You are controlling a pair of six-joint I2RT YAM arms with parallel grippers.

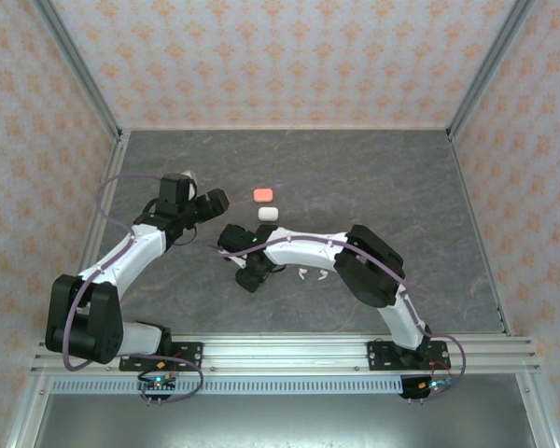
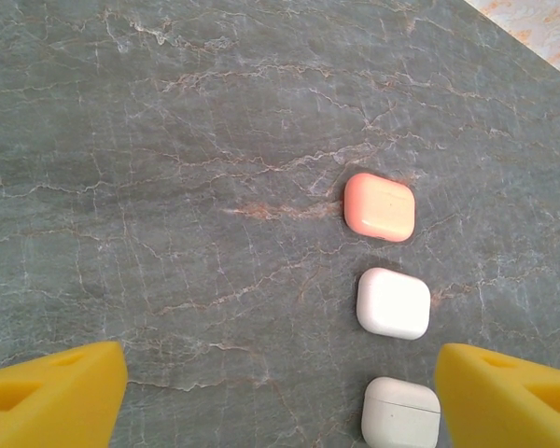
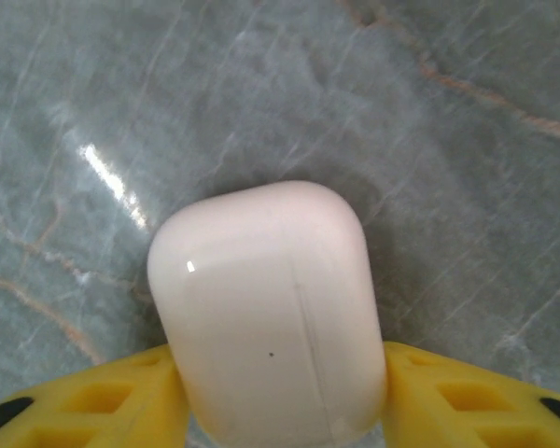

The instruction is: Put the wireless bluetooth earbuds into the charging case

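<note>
A white charging case [image 3: 266,313] sits between the yellow fingers [image 3: 93,397] of my right gripper [image 3: 280,401]; both press against its sides, its lid seam facing the camera. In the top view that gripper [image 1: 250,273] is low over the table's middle. Two tiny white earbuds [image 1: 303,273] lie just right of it, by the arm. My left gripper [image 2: 280,392] hangs open above bare table, nothing between its fingers. Ahead of it lie a coral case [image 2: 380,206], a white case [image 2: 393,303] and a second white case [image 2: 401,413].
In the top view the coral case [image 1: 262,194] and a white case [image 1: 268,213] lie at the table's centre, with the left gripper [image 1: 215,201] to their left. The right arm [image 1: 355,257] arches over the middle. Patterned walls enclose the grey marbled table [image 1: 401,187].
</note>
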